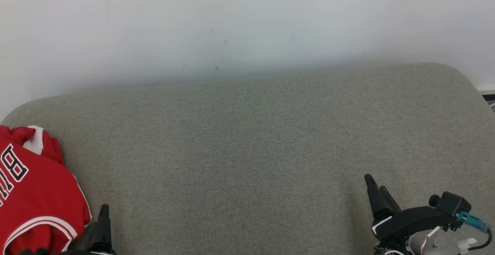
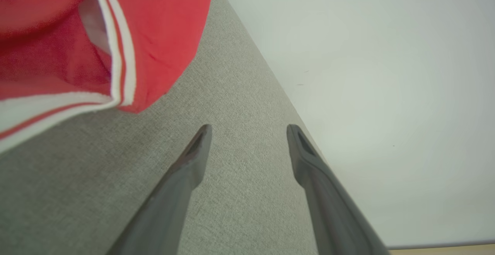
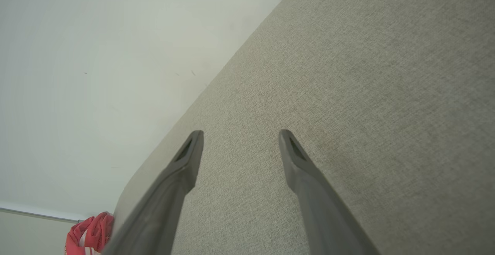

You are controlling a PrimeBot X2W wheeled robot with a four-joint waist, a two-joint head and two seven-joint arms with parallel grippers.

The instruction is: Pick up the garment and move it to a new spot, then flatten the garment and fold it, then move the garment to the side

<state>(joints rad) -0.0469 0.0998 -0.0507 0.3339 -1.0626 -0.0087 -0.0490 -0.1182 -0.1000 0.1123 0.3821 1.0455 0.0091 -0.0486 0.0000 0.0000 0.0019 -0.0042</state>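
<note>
While both arms sit low in the head view, the left gripper (image 1: 103,224) shows one dark finger rising from the lower left edge, the rest cut off by the frame; the right gripper (image 1: 376,184) stands at lower right, fingers pointing up and slightly left, black wrist block and a teal connector behind it; in the left wrist view the fingers (image 2: 195,158) are spread wide with bare weave between them; same in the right wrist view, fingers (image 3: 185,162) apart, pinching nothing; whether either gripper touches the cushion, can't tell.

The red garment (image 1: 38,201) lies bunched at the far left of the grey fabric cushion (image 1: 247,150), just beside the left gripper and well apart from the right one; white and red striped trim along its hem; black-and-white lettering on it, cut by the left edge, hard to read.

The garment runs off the left and bottom frame edges in the head view; blurred at upper left of the left wrist view; in the right wrist view a small red lump at lower left, partly behind a finger; pale wall (image 1: 247,23) behind the cushion, a few faint marks on it.
</note>
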